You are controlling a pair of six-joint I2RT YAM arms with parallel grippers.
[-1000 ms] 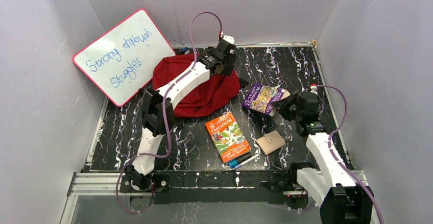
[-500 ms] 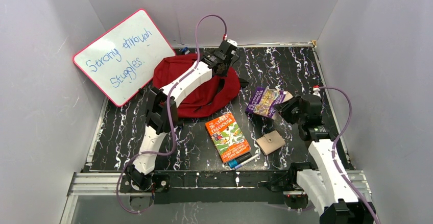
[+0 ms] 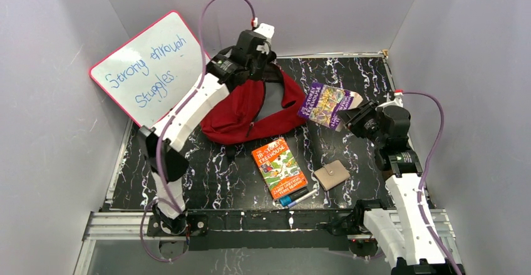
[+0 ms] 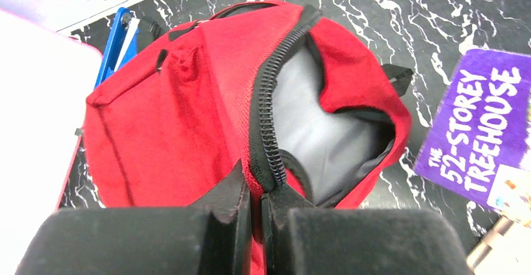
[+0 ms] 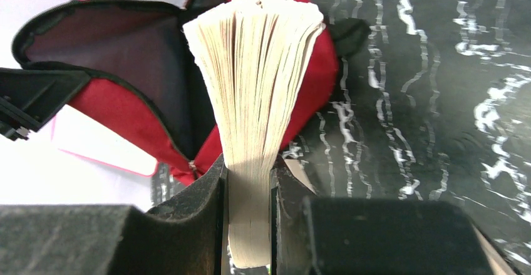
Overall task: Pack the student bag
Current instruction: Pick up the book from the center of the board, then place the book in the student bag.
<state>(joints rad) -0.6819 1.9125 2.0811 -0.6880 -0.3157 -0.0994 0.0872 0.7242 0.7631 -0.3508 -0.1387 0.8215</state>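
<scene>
The student bag point(image 3: 241, 115), a dark-red backpack, lies at the back middle of the table with its main zip undone. My left gripper point(image 3: 262, 73) is shut on the bag's zipper rim point(image 4: 266, 131) and holds it up, so the mouth gapes and the grey lining point(image 4: 313, 131) shows. My right gripper point(image 3: 357, 117) is shut on a purple paperback point(image 3: 325, 106), held in the air just right of the bag. In the right wrist view the book's page edges point(image 5: 260, 68) fan out between my fingers point(image 5: 210, 190), pointing at the open bag point(image 5: 125, 56).
A pink-rimmed whiteboard point(image 3: 150, 68) leans on the left wall behind the bag. An orange book point(image 3: 279, 167), a beige wallet point(image 3: 331, 175) and markers point(image 3: 295, 197) lie near the front edge. A blue object point(image 4: 116, 43) sits behind the bag. Grey walls enclose three sides.
My left gripper closed on the bag's zipper rim and pulled it up and leftward, opening the mouth. My right arm lifted the purple book higher and slightly right.
</scene>
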